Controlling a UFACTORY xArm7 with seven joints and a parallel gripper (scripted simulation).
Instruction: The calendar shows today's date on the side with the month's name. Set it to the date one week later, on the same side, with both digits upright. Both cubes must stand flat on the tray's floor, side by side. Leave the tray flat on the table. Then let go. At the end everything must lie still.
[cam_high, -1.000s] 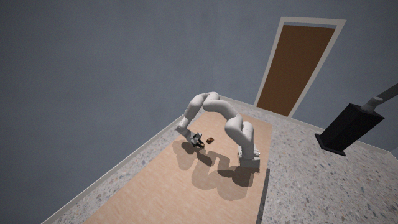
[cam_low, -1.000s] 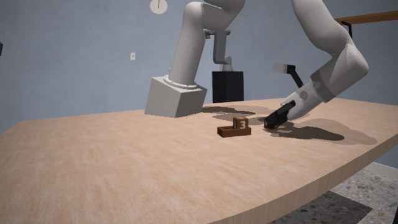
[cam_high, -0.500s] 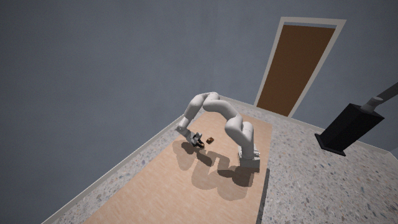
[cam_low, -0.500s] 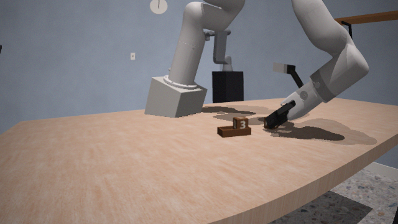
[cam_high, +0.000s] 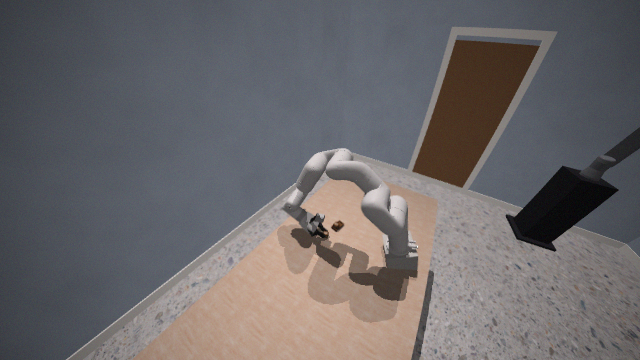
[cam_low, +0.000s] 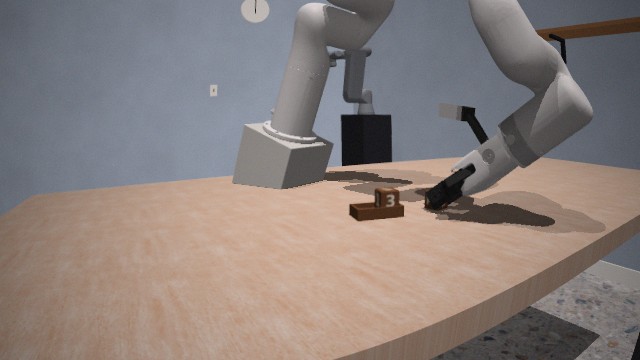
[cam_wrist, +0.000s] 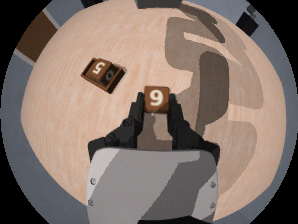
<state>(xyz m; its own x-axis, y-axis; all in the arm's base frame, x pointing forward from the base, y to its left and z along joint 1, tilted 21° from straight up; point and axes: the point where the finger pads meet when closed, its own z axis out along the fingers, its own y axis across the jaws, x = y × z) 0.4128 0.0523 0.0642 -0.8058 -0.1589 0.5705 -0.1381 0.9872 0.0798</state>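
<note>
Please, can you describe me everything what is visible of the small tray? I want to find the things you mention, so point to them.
The tray (cam_high: 335, 229) (cam_low: 380, 213) (cam_wrist: 97, 85) is a shallow, open-topped rectangular box in dark brown, apparently wood, with low walls. It sits flat and upright on the table (cam_high: 250, 300) (cam_low: 200, 250) (cam_wrist: 60, 110). One brown numbered cube (cam_low: 390, 198) (cam_wrist: 98, 68) stands in one end, rising above the walls; the other end is vacant. The fingers (cam_high: 316, 231) (cam_low: 442, 192) are apart from it. No month's name is readable.

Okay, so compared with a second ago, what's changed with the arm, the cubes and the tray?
Nothing visibly changed. The jaws stay closed on the loose cube outside the tray, with no visible lift. The tray and the other cube in it stayed put.
</note>
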